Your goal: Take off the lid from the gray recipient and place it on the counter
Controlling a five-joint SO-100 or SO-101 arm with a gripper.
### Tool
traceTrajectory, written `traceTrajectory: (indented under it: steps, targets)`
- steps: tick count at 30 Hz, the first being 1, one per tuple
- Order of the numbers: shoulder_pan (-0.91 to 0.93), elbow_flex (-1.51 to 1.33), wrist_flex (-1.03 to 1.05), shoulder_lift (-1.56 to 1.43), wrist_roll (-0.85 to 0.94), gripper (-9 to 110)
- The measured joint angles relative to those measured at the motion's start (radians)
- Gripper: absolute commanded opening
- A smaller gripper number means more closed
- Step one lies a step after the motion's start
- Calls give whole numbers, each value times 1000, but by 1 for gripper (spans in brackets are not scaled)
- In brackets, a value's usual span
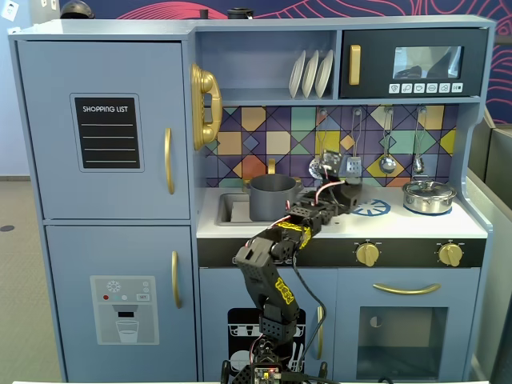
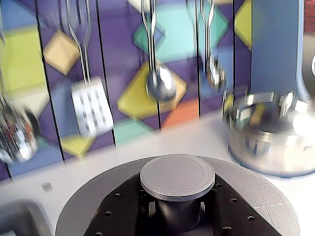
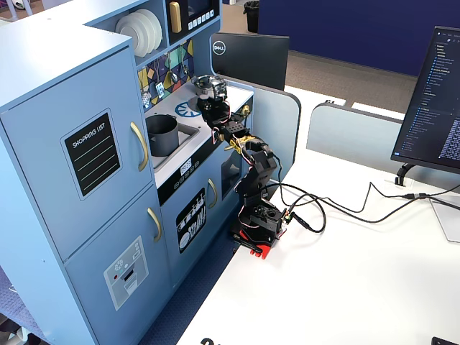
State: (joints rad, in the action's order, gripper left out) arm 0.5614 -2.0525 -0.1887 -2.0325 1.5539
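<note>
In the wrist view the dark gray lid [image 2: 86, 209] fills the lower part, its round knob [image 2: 177, 176] on top. My gripper [image 2: 178, 215] is shut on the knob's stem, one black jaw on each side. The lid sits low over the white counter [image 2: 147, 150]; I cannot tell whether it touches. In a fixed view the gray recipient [image 1: 272, 197] stands open in the sink, left of my gripper [image 1: 342, 192]. In the other fixed view the pot [image 3: 162, 134] is also uncovered, with my gripper [image 3: 212, 108] further along the counter.
A shiny steel pan [image 2: 268, 140] with its glass lid stands at the right [image 1: 428, 196]. Utensils [image 2: 91, 105] hang on the tiled back wall. A blue burner mark [image 1: 373, 209] is printed near the gripper. The sink [image 1: 230, 210] lies left.
</note>
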Motion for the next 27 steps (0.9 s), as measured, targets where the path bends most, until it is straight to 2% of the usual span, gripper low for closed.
traceTrajectory:
  steps: [7, 21, 27]
  targets:
    - [3, -3, -120, 141, 2, 0]
    - [6, -28, -210, 279, 11, 0]
    - [11, -48, -249, 282, 11, 20]
